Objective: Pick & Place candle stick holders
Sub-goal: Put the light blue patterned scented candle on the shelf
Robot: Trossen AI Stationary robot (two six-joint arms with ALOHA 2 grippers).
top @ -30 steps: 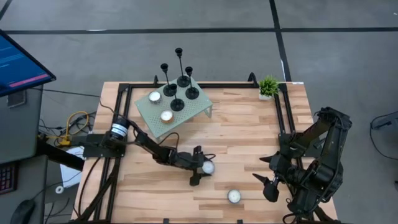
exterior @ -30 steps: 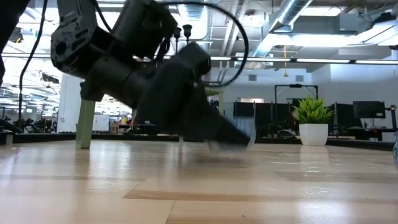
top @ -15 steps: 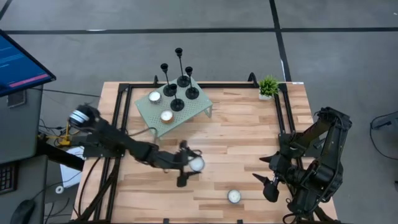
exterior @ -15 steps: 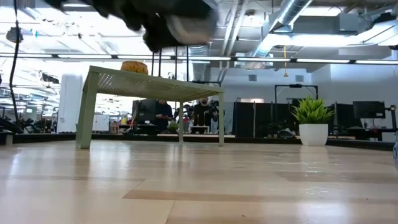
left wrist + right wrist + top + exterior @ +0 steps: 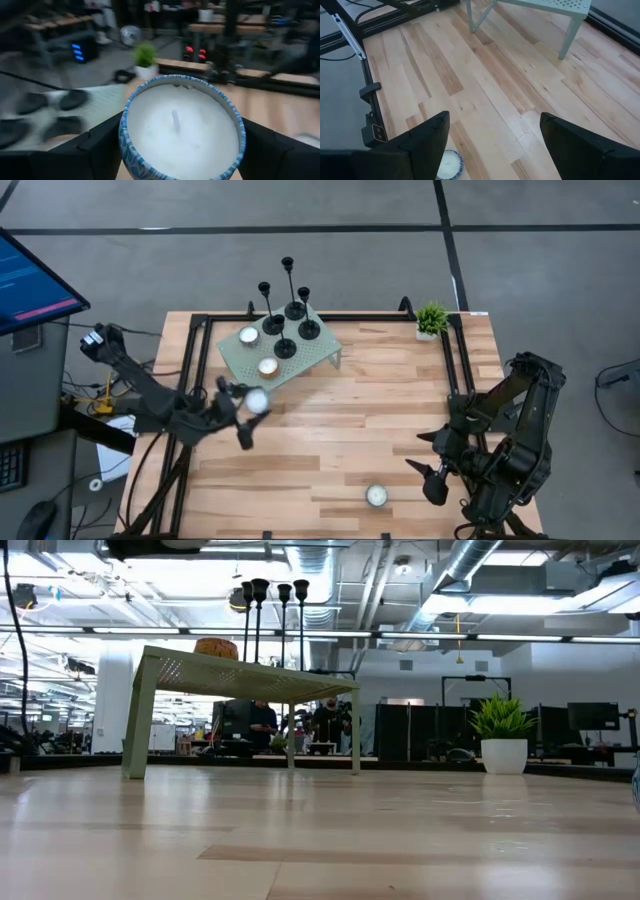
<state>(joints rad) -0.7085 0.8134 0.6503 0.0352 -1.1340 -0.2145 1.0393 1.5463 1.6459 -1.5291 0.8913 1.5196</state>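
Four black candle holders stand upright on the pale green stand at the far side of the table, toward its left. Each holder's long axis is vertical: a round disc base rests flat on the perforated top, a thin stem rises from it, and a small cup faces up. In the low view the stems differ in height, and the cups show as dark, slightly flared shapes above the stand's edge. In the high view the four bases sit in a close cluster on the far half of the stand.

Two candles also sit on the stand: a white one and an orange-topped one, both nearer the left arm than the holders.

The left gripper is raised near the table's left edge, beside the stand's near corner. Its fingers are clamped on a white candle in a blue-patterned tin, wick pointing up.

The right gripper waits at the table's right side with its fingers spread and nothing between them. Another white candle lies on the table near the front edge.
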